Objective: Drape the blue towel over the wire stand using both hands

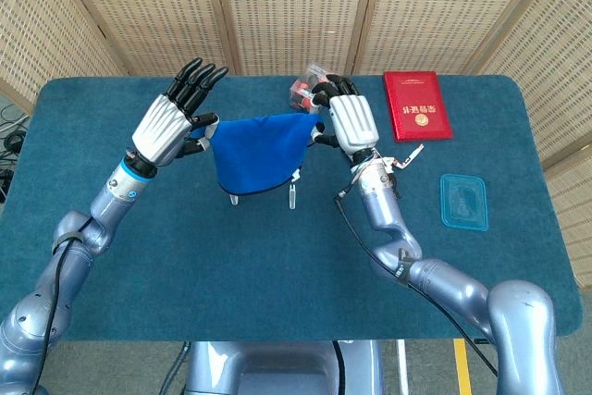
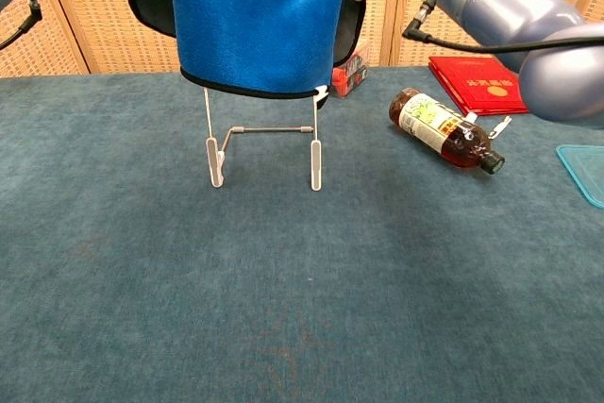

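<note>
The blue towel point(image 1: 257, 150) hangs stretched between my two hands above the white wire stand point(image 2: 274, 128). My left hand point(image 1: 166, 129) pinches the towel's left corner with its thumb while the other fingers spread upward. At the right corner my right hand point(image 1: 351, 122) pinches the cloth the same way. In the chest view the blue towel point(image 2: 253, 21) covers the tops of the stand's two uprights, its hem slanting lower on the right. Whether the cloth rests on the wire is hidden. Only the stand's feet point(image 1: 291, 197) show in the head view.
A brown bottle point(image 2: 442, 128) lies on its side right of the stand. A red booklet point(image 1: 417, 104) and a small red box point(image 2: 350, 73) sit behind it. A clear blue lid point(image 1: 463, 201) lies near the right edge of the blue table point(image 1: 277, 275).
</note>
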{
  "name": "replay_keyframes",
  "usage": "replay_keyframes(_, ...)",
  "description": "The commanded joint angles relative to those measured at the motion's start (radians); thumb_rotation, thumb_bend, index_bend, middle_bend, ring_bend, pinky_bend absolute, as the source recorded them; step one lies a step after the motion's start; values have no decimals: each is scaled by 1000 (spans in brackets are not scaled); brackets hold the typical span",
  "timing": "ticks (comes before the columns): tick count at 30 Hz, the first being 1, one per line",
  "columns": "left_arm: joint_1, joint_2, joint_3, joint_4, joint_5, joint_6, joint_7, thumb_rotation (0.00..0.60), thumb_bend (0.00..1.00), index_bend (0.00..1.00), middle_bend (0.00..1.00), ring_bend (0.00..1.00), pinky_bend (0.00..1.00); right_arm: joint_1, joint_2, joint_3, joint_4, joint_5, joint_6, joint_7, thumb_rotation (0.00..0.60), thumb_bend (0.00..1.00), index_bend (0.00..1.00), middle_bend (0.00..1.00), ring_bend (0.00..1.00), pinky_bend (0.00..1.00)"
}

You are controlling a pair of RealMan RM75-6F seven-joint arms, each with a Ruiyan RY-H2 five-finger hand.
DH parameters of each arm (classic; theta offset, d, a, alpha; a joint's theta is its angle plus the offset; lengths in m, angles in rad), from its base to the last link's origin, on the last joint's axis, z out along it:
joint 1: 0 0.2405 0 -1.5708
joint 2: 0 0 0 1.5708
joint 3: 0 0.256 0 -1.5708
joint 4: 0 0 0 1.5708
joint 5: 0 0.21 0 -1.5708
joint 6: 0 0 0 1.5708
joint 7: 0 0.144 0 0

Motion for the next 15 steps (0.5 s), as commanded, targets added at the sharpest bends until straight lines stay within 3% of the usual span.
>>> replay_keyframes(1, 10, -11, 0, 17, -10, -19, -15, 600, 398, 739, 0, 0, 0, 3, -16, -10, 25, -2, -10, 13, 600, 486, 600, 323, 157, 140)
replay_keyframes(15, 51, -67, 20, 66, -25, -99, -41, 600, 398, 739, 0, 0, 0, 6, -77, -48, 124, -14, -44, 47, 600, 486, 600, 323, 157, 140)
